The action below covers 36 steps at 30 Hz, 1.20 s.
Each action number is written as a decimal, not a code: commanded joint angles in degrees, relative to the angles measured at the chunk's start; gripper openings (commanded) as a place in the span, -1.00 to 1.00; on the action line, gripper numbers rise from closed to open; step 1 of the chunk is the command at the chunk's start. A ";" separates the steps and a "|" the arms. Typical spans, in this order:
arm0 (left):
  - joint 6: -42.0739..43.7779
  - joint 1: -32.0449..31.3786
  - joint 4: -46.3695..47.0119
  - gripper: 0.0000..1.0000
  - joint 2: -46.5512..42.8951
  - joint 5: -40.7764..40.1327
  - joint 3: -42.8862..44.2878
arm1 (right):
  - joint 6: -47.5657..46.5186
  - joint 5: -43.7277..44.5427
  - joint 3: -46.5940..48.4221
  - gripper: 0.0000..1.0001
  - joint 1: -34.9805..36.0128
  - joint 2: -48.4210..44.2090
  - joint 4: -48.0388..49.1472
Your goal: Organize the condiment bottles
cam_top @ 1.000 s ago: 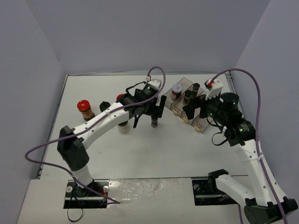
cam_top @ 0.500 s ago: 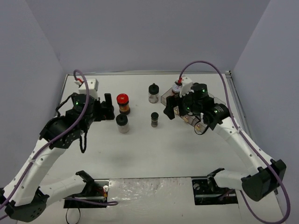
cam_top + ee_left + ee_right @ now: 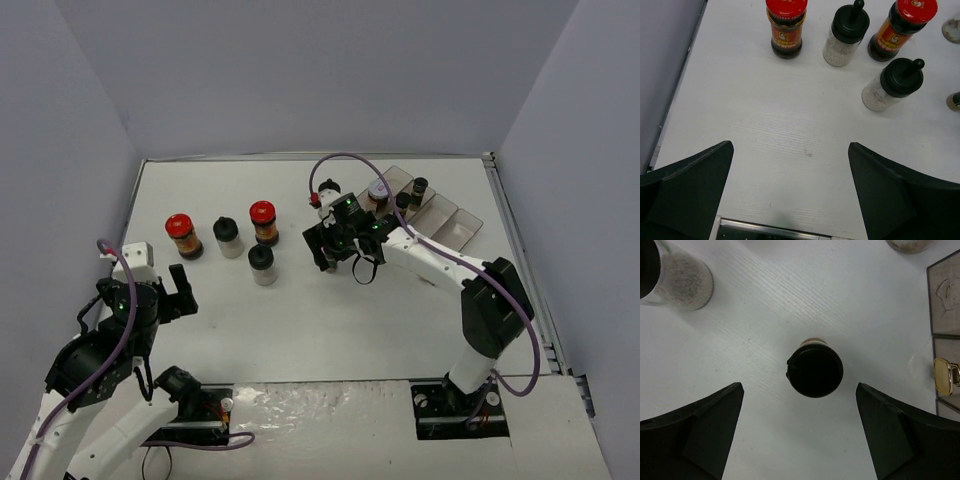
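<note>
Two red-capped bottles (image 3: 182, 235) (image 3: 264, 222) and two black-capped clear jars (image 3: 228, 237) (image 3: 262, 265) stand at the left middle. All of them also show in the left wrist view, e.g. one red-capped bottle (image 3: 786, 27) and one black-capped jar (image 3: 892, 85). My left gripper (image 3: 182, 292) (image 3: 791, 146) is open and empty, near the front left, well short of them. My right gripper (image 3: 330, 248) (image 3: 799, 390) is open, hovering over a small dark black-capped jar (image 3: 815, 370), which stands upright between and just ahead of the fingers. That jar is mostly hidden in the top view.
A clear compartment tray (image 3: 455, 215) (image 3: 945, 300) lies at the back right, holding a white-lidded jar (image 3: 380, 192) and two black-capped jars (image 3: 418, 188). A clear speckled jar (image 3: 677, 275) stands left of the right gripper. Another jar (image 3: 328, 192) stands behind it.
</note>
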 commanded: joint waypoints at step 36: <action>2.22 0.29 10.61 0.94 3.02 0.06 -7.45 | 5.19 6.30 8.13 -1.00 -20.30 -4.82 5.21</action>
